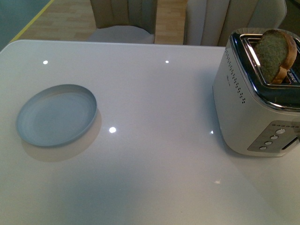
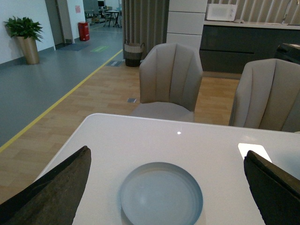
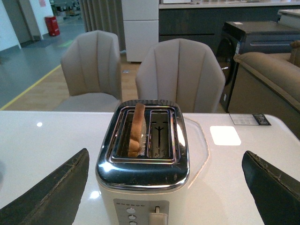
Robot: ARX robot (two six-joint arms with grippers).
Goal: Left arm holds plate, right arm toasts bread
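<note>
The pale blue plate lies flat and bare on the left of the white table. In the left wrist view the plate sits between the dark fingers of my open left gripper, which hovers apart from it. The bread, a speckled brown slice, stands upright and half out of one slot of the white toaster at the right. In the right wrist view the bread and toaster lie ahead of my open right gripper. Neither arm shows in the front view.
The toaster's second slot is vacant; its lever and round buttons face me. Beige chairs stand behind the table's far edge. A white patch of glare lies on the table right of the toaster.
</note>
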